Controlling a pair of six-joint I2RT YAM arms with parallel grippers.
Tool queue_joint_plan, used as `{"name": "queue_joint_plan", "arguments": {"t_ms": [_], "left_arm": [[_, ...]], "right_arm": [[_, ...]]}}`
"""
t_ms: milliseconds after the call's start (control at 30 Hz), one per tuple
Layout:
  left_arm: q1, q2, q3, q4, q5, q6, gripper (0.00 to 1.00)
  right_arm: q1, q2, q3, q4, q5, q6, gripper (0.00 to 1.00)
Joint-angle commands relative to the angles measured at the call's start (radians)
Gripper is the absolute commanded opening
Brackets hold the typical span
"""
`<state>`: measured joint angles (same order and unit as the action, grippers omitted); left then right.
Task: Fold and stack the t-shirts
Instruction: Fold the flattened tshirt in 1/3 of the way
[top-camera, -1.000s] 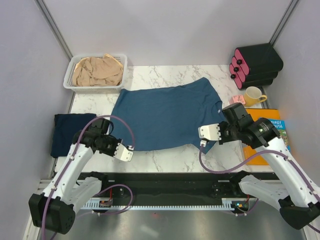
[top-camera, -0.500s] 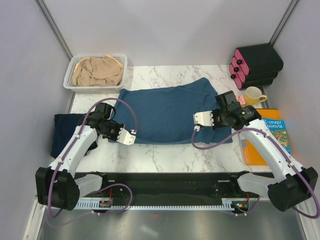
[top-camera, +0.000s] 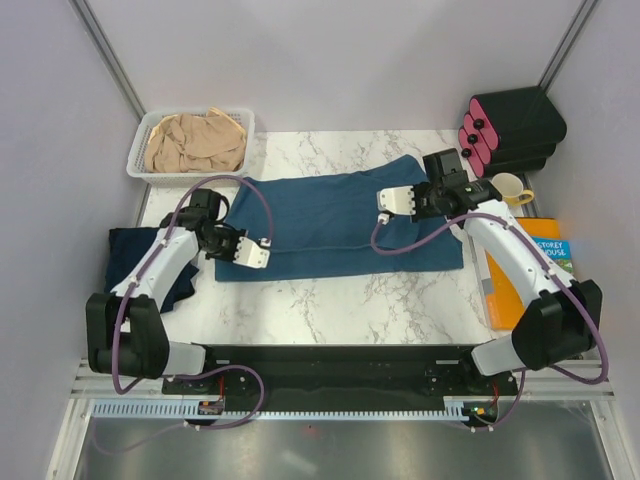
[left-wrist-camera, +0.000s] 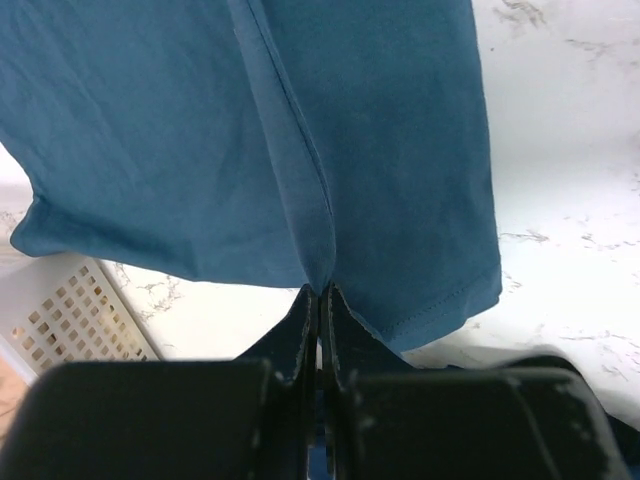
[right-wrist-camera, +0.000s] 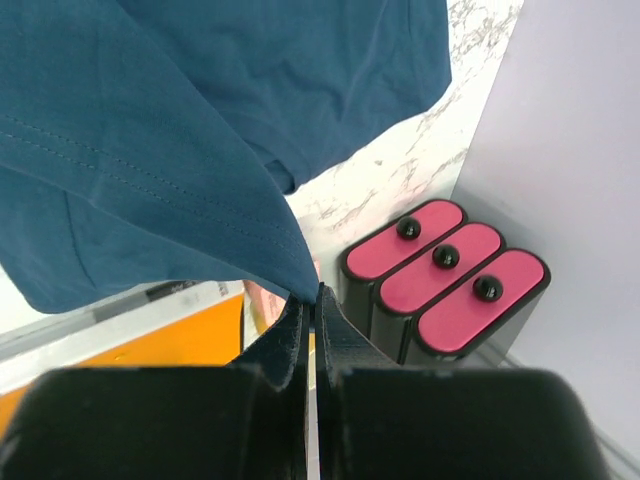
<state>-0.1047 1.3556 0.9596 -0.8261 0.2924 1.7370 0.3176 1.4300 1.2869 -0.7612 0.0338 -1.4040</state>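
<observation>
Folding step: left tool (top-camera: 252, 254) and right tool (top-camera: 385, 200), each clenched on the near hem of the teal-blue t-shirt (top-camera: 330, 215), hold it doubled over the body spread on the counter (top-camera: 330, 300). Next move, as judged: lay the hem level across the middle of the shirt, then release. Marble shows in front; navy t-shirt (top-camera: 125, 262) flanks left, mug (top-camera: 508, 188) right, basket (top-camera: 140, 166) with beige t-shirt (top-camera: 195, 145) beyond.

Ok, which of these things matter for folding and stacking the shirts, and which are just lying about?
Job: teal-blue t-shirt, pinched by left pincer and right pincer; navy t-shirt; beige t-shirt in the white basket.
Lying about: yellow mug; orange book; black-and-pink case.
</observation>
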Motion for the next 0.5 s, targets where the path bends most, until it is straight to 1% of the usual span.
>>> {"name": "queue_joint_plan", "arguments": {"t_ms": [0,200,467], "left_arm": [[0.008,0.03,0.037,0.062,0.008,0.042,0.02],[0.008,0.068,0.033,0.091,0.001,0.039,0.02],[0.008,0.089,0.008,0.119,-0.006,0.032,0.02]], "right_arm": [[0.0,0.061,0.061,0.066,-0.032,-0.023,0.0],[-0.002,0.13,0.088,0.097,-0.032,-0.026,0.0],[0.001,0.178,0.091,0.155,-0.032,-0.012,0.0]]}}
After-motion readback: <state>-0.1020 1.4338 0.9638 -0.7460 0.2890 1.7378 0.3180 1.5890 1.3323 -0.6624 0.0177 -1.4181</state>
